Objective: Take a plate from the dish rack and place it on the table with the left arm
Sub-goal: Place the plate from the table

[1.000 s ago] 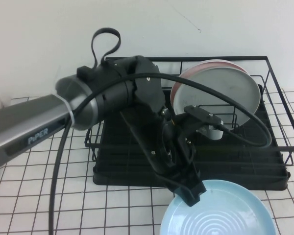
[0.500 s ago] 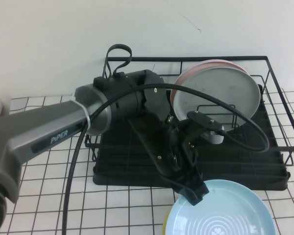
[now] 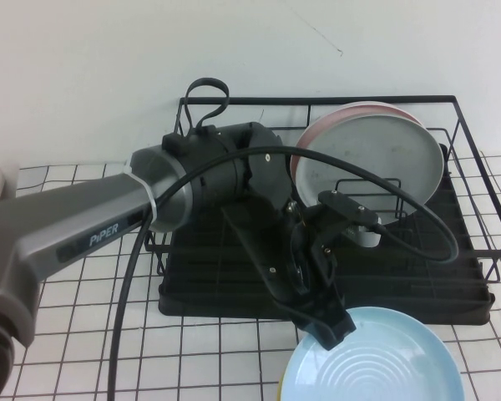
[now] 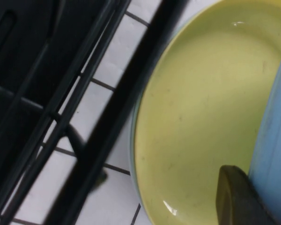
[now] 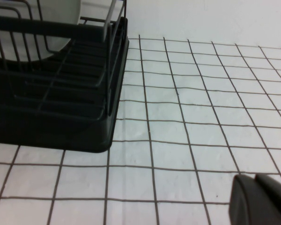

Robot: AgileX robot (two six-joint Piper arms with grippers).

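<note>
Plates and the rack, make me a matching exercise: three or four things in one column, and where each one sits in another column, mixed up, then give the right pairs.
Things:
1. light blue plate
2. yellow plate
3. pale grey plate
4. left gripper

Places:
A. standing upright among the dish rack dividers
B. lying under the light blue plate, in front of the rack
C. at the light blue plate's near-rack rim
D. on top of another plate on the table, held at its rim

Pairs: 1-D, 2-B, 3-A, 4-C

The right gripper is over bare table beside the rack.
</note>
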